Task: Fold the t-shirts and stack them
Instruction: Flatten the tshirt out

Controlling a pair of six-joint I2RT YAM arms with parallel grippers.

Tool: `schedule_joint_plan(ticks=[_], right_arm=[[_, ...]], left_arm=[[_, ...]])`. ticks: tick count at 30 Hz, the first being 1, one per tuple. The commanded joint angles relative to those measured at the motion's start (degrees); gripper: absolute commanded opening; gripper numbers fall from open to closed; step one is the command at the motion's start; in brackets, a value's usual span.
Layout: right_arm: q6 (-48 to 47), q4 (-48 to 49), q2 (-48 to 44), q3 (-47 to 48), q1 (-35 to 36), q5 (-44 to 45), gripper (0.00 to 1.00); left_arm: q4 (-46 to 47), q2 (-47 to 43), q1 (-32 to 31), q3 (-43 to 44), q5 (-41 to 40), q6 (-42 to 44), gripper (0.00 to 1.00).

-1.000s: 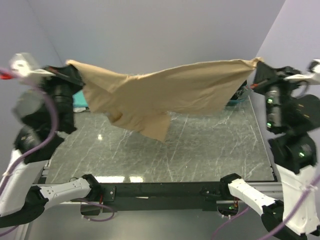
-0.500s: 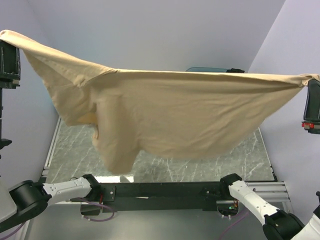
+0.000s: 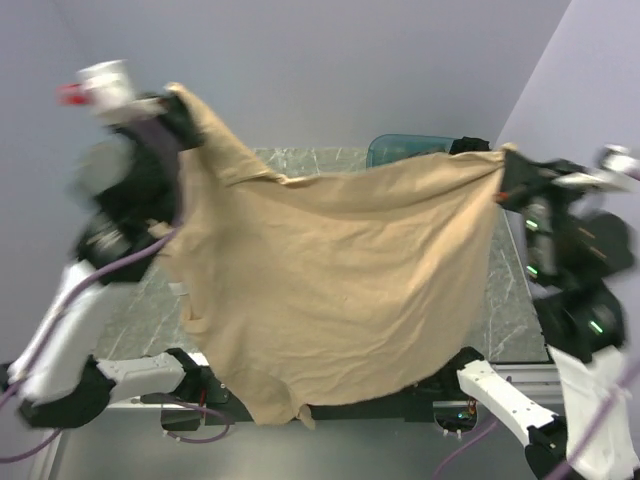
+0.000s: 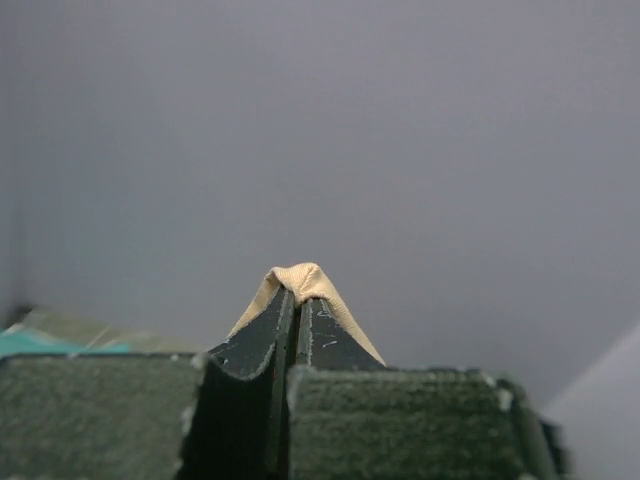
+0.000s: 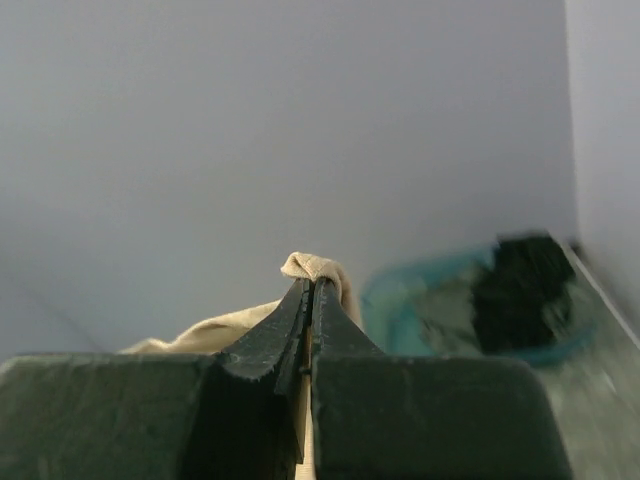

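Aloft, tan shirt (image 3: 330, 280) spread between left pincer (image 4: 297, 300) and right pincer (image 5: 311, 290), each clamped on a corner, screening most of tabletop (image 3: 505, 300), teal bin (image 3: 405, 150) with black garment (image 5: 520, 290) behind.

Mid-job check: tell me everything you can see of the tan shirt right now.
The tan shirt is plain, soft, lightly creased cloth, held up in the air and spread wide like a sheet. The left gripper is shut on a pinch of its upper left edge, and the right gripper is shut on its upper right corner. The top edge sags between them. Its lower end hangs past the near edge of the table; whether it touches the table cannot be told.
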Motion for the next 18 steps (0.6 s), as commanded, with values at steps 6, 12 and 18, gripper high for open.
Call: schedule_joint_plan(ticks=[6,12,18], right_arm=[[10.5,12.5,16.1,-27.5,-5.4,5.0,0.00],[12.8,19.5,35.4,-30.3,-10.5,-4.5,0.00],[10.9,17.5,50.2,-22.2,-11.2,-5.2,0.00]], left_arm=[[5.9,22.9,16.6,-18.1,15.0,-12.6,0.01],[11.5,39.4,19.6,-21.1,22.1,-15.8,0.01],[8.9,50.3,21.2,-14.7,21.8,-16.9,0.01]])
